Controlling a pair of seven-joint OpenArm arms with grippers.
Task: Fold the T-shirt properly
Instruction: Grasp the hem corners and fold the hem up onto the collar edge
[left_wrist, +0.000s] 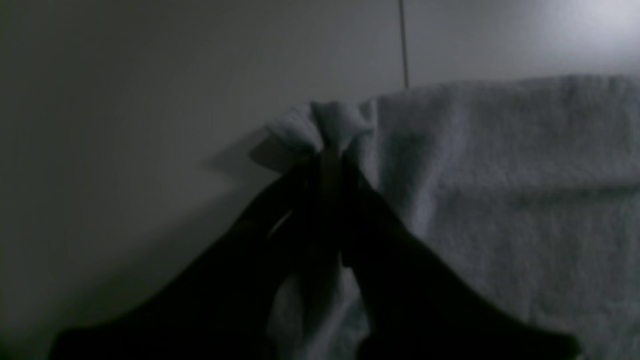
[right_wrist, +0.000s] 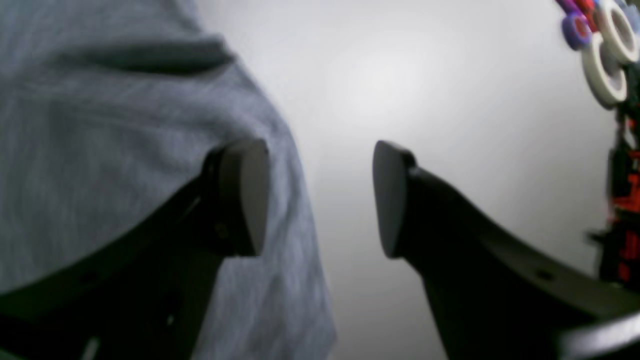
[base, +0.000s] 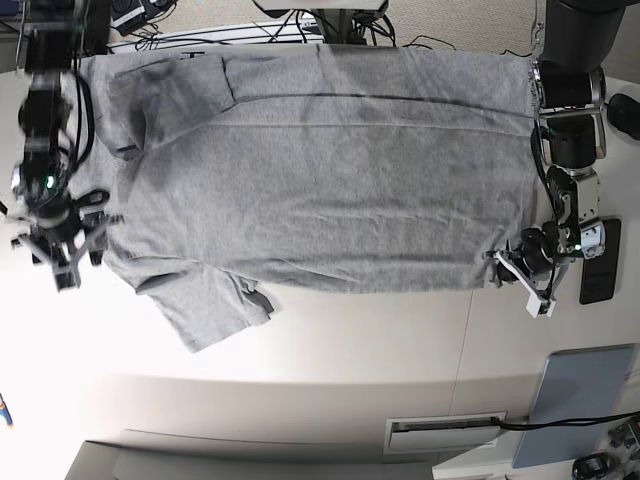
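Observation:
The heather-grey T-shirt (base: 330, 170) lies spread flat across the white table, plain side up, neck end toward the left of the base view and one sleeve (base: 215, 310) pointing to the front. My left gripper (left_wrist: 331, 155) is shut on a bunched corner of the T-shirt (left_wrist: 500, 175); in the base view the left gripper (base: 515, 268) sits at the hem's front right corner. My right gripper (right_wrist: 317, 197) is open, one finger (right_wrist: 242, 197) over the T-shirt (right_wrist: 100, 125) edge and the other over bare table. The right gripper (base: 68, 250) is at the shirt's left edge.
A black device (base: 600, 262) and a blue-grey pad (base: 578, 400) lie right of the shirt, and a mouse (base: 625, 115) sits at the far right. Cables (base: 300, 30) run along the back edge. Tape rolls (right_wrist: 607, 65) show beside the right gripper. A table seam (left_wrist: 403, 45) runs beyond the held corner.

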